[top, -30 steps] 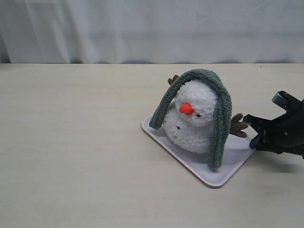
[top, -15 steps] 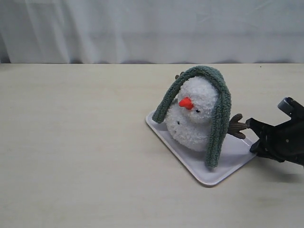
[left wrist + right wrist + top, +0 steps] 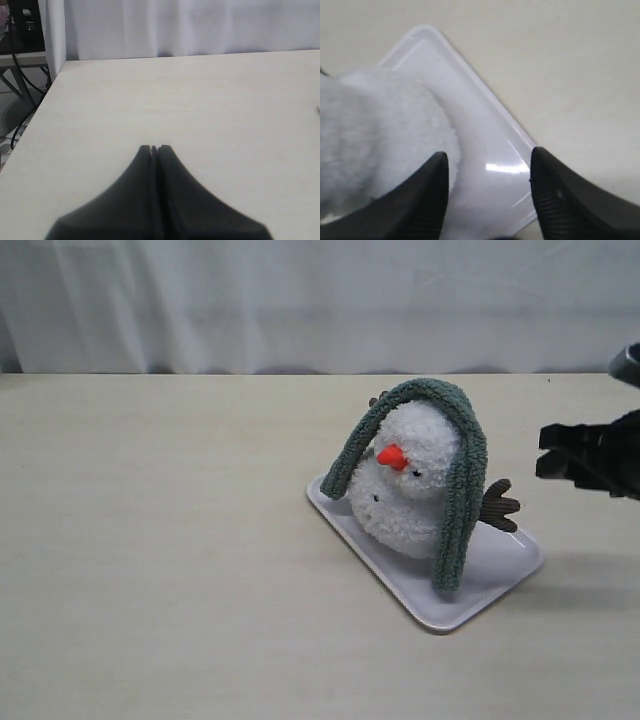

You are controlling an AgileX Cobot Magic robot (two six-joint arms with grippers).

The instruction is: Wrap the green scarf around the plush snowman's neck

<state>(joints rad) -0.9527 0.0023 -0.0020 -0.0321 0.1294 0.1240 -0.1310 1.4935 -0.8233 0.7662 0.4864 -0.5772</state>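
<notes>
The plush snowman (image 3: 410, 495) sits on a white tray (image 3: 500, 562), its orange nose pointing left. The green scarf (image 3: 466, 490) lies arched over the top of its head, not at the neck. One end hangs down to the tray on the right and the other ends at the left beside the body. My right gripper (image 3: 544, 452) hovers open to the right of the snowman, above the tray's right corner and touching nothing. In the right wrist view the gripper (image 3: 489, 160) is spread over the tray (image 3: 485, 125), next to white plush (image 3: 375, 130). My left gripper (image 3: 154, 148) is shut and empty over bare table.
The snowman's brown twig arm (image 3: 497, 505) sticks out towards my right gripper. A white curtain (image 3: 300, 300) closes off the back. The left wrist view shows the table's left edge (image 3: 47, 95), with cables and a frame beyond it.
The tray with the snowman shifted slightly right while my right gripper was at its right corner. The gripper has since lifted up and away from the tray, with its jaws open.
</notes>
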